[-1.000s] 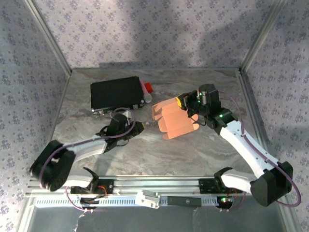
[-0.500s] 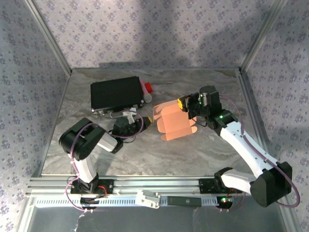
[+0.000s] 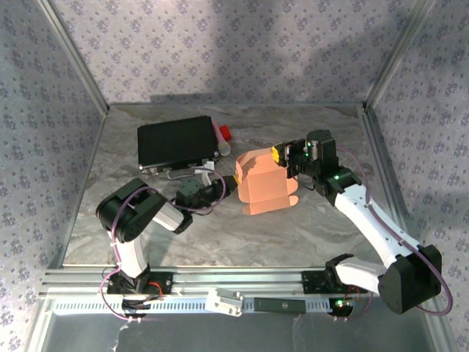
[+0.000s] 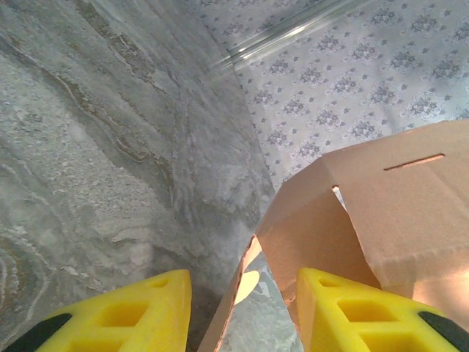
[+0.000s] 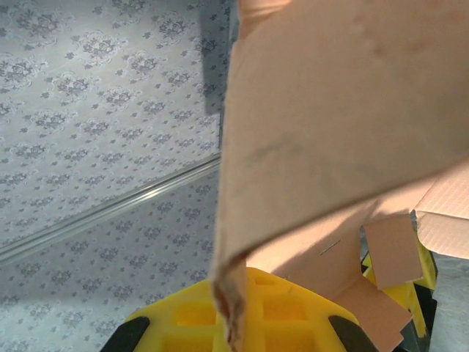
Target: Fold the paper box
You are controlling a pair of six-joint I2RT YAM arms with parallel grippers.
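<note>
The paper box (image 3: 262,187) sits near the middle of the table (image 3: 308,227), slightly right of centre. It is part-folded, with its panels raised into a squat, open shape. It is thin salmon-orange cardboard with a matte face and creased flaps.

From above, a gripper stands at each side of it, the right gripper (image 3: 284,156) at its far right edge and the left gripper (image 3: 218,189) just beside its left side.

The wrist cameras add what the top view cannot. On the left wrist, the box (image 4: 381,213) shows a narrow cut slot in one panel and an angled flap running down between the yellow ribbed fingers (image 4: 124,312). The left gripper (image 4: 245,315) stands partly open, with a clear gap on one side of the flap, so it has nothing clamped. On the right wrist, a broad panel (image 5: 337,110) with a frayed lower corner is pressed against a yellow finger (image 5: 278,312). The right gripper is closed on the cardboard.

Further out, a flat black case (image 3: 176,141) lies at the far left of the grey marbled table, with a small red item (image 3: 224,132) just beside it. Floral-patterned walls (image 3: 220,44) enclose the space.
</note>
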